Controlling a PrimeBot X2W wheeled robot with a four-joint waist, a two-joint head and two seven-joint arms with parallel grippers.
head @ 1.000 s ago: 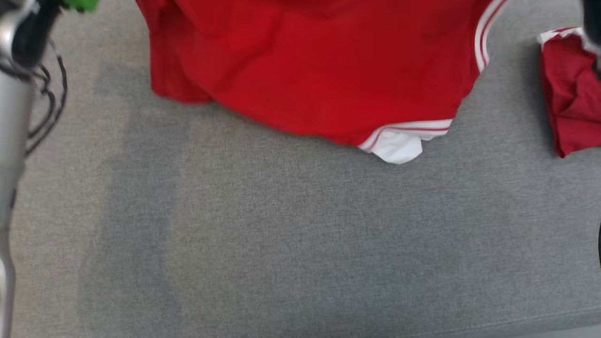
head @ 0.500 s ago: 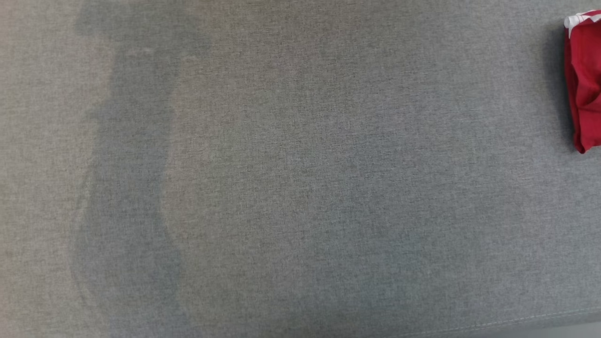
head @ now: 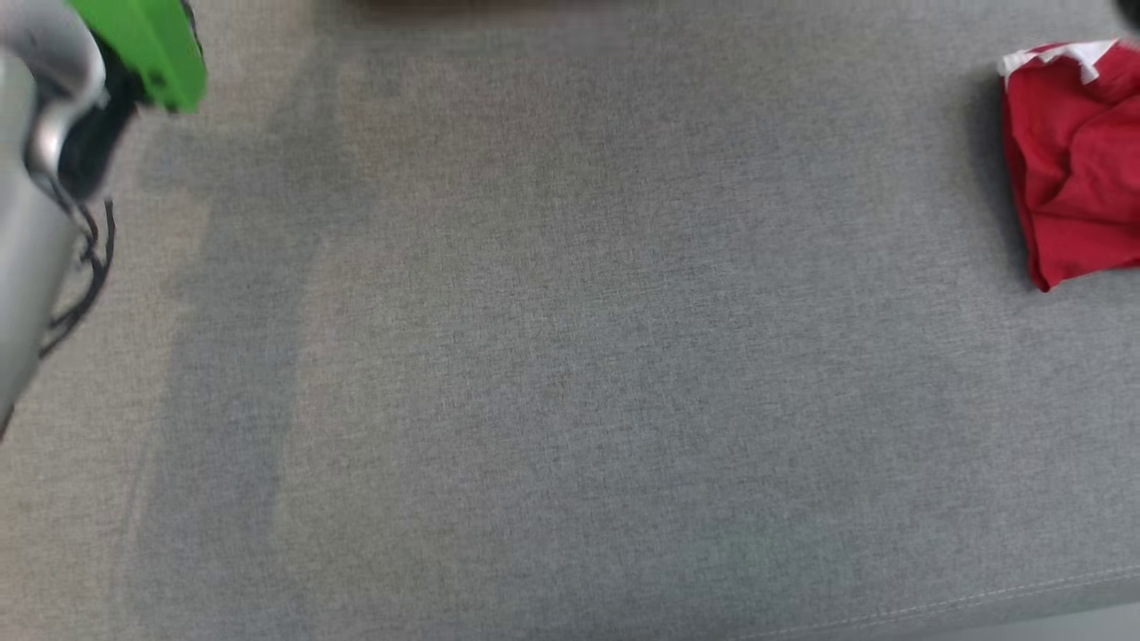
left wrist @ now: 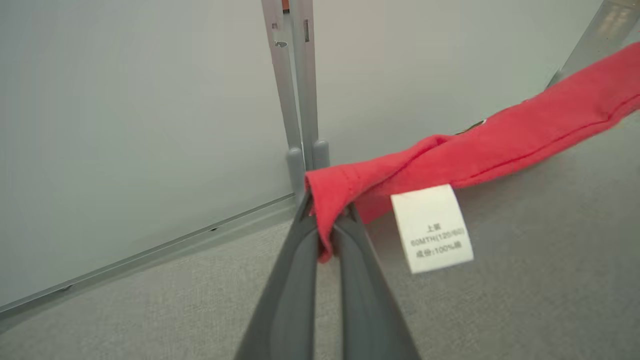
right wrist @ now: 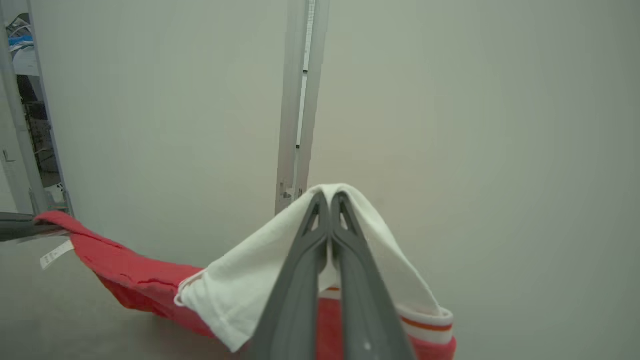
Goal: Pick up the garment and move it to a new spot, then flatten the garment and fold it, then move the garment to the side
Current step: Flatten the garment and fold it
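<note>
At the far left of the head view the pale left forearm (head: 27,223) rises past the edge of the bench (head: 570,356), a green housing (head: 147,44) at its wrist, so the arm looks lifted high and reaching forward. In its wrist view the left gripper (left wrist: 327,210) has its fingers pinched narrow on a red hem corner of the garment (left wrist: 500,145), with the small white label (left wrist: 432,227) hanging just beside the tips.

From there the jersey runs as a twisted red band, hanging above the grey cloth, toward the right arm. The right gripper (right wrist: 329,197) is likewise closed tight, its fingers clamped on the white sleeve (right wrist: 240,270), which drapes over both sides of them. It points level at a pale wall panel and a metal post (right wrist: 300,100).

This reads as the carry to a new spot, with the garment strung between the two grips. The next move probably calls for lowering both arms together onto the open middle of the bench, keeping them apart so the cloth lands spread, and staying clear of the smaller rumpled red garment (head: 1069,169) at the right edge.
</note>
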